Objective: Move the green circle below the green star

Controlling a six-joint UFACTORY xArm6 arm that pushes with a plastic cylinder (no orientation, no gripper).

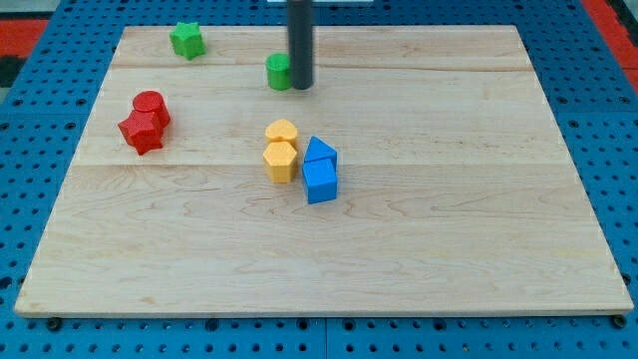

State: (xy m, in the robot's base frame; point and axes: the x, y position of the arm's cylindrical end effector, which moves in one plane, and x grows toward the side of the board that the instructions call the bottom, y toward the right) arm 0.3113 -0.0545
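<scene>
A: Where does my tip (300, 86) stand, and is the tool holding anything?

B: The tool is a plain dark rod with nothing that opens or closes, so it grips nothing; my tip rests on the table (449, 199) at the right side of the green circle (278, 72), touching it or just beside it; which of the two cannot be told, since the rod covers that edge of the block.

A: And the green circle relative to the green star?

B: The green circle lies near the view's top, a little left of centre; the green star (186, 39) lies well apart from it, toward the view's top left and slightly higher.

A: The remaining blocks?

B: Below my tip, near the middle, two yellow blocks (281, 150) touch, one above the other; just to their right two blue blocks (320, 171) touch likewise; at the view's left a red cylinder (150, 104) touches a red block (142, 131) below it.
</scene>
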